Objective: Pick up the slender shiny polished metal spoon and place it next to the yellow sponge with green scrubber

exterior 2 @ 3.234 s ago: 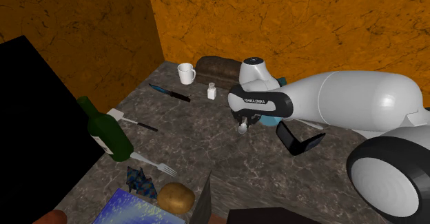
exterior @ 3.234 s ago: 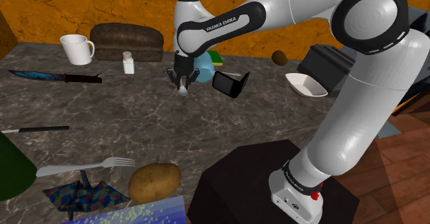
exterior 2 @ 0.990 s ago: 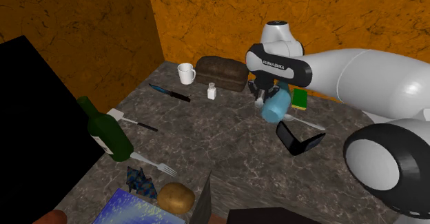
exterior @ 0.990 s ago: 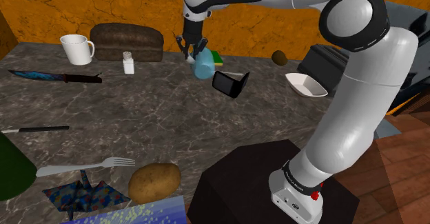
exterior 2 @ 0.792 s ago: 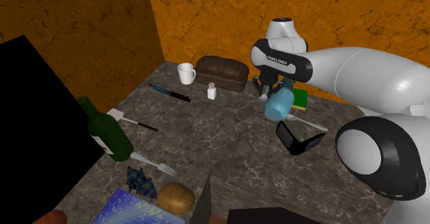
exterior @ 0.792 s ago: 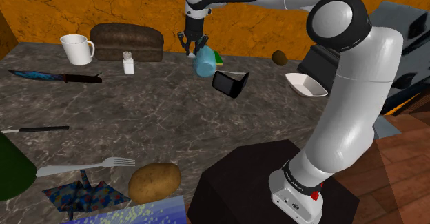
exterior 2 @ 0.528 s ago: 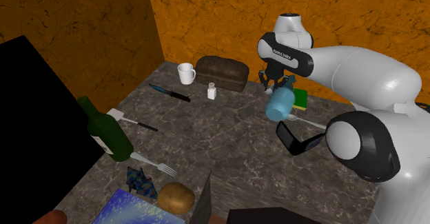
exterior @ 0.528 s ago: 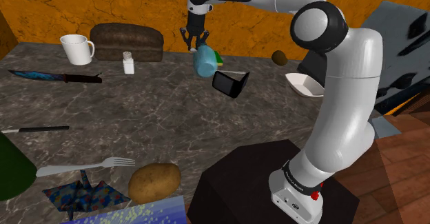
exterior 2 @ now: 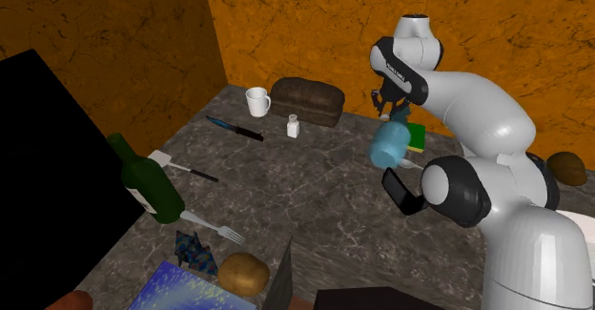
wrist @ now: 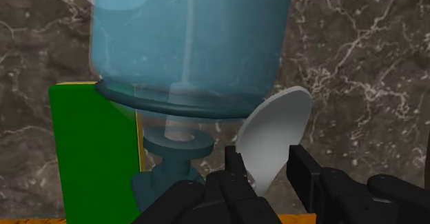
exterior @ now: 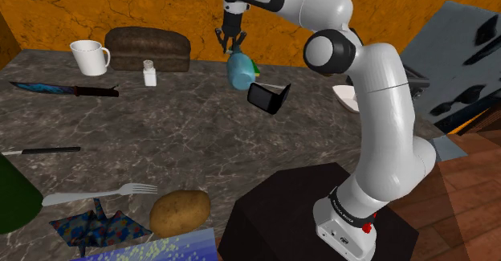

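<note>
My gripper (wrist: 265, 162) is shut on the pale grey spoon (wrist: 275, 129), whose bowl sticks out between the fingers. It hangs just above the cap end of a translucent blue bottle (wrist: 186, 43) that lies against the sponge (wrist: 93, 154), green on top with a thin yellow edge. In the shoulder view the gripper (exterior: 233, 46) hovers at the back of the marble counter, right over the bottle (exterior: 238, 72) and sponge (exterior: 252, 65). The second exterior view shows the gripper (exterior 2: 394, 110) above the bottle (exterior 2: 388, 146) and beside the sponge (exterior 2: 417, 138).
A black angled device (exterior: 269, 97) and a thin pale utensil (exterior: 274, 85) lie close to the bottle. A bread loaf (exterior: 148, 49), mug (exterior: 90, 56) and shaker (exterior: 149, 73) line the back. Knife (exterior: 64, 89), fork (exterior: 100, 193) and potato (exterior: 179, 213) lie nearer; a white bowl (exterior: 345, 99) sits behind the arm.
The gripper rose from the counter's middle with the spoon and travelled to the back. Over the last second it edged over the bottle toward the sponge while the elbow swung in.
</note>
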Controlling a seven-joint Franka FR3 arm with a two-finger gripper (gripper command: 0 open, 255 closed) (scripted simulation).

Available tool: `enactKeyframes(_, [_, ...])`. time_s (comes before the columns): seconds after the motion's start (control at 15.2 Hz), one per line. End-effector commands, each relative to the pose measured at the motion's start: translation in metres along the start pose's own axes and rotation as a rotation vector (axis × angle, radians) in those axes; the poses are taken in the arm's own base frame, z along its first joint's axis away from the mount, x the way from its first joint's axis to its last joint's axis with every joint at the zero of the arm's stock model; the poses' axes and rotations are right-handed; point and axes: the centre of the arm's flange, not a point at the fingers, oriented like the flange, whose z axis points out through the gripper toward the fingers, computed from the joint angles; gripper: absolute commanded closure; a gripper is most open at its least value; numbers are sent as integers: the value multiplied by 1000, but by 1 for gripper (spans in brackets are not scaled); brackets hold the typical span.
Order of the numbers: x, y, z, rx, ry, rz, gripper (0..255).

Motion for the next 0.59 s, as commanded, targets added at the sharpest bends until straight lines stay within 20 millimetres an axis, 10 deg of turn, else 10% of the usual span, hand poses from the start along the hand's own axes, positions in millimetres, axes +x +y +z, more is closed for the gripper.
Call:
enactKeyframes(0.0, [3, 6, 16, -12, -3, 5, 255])
enactKeyframes(0.53, [4, 5, 58, -12, -3, 5, 255])
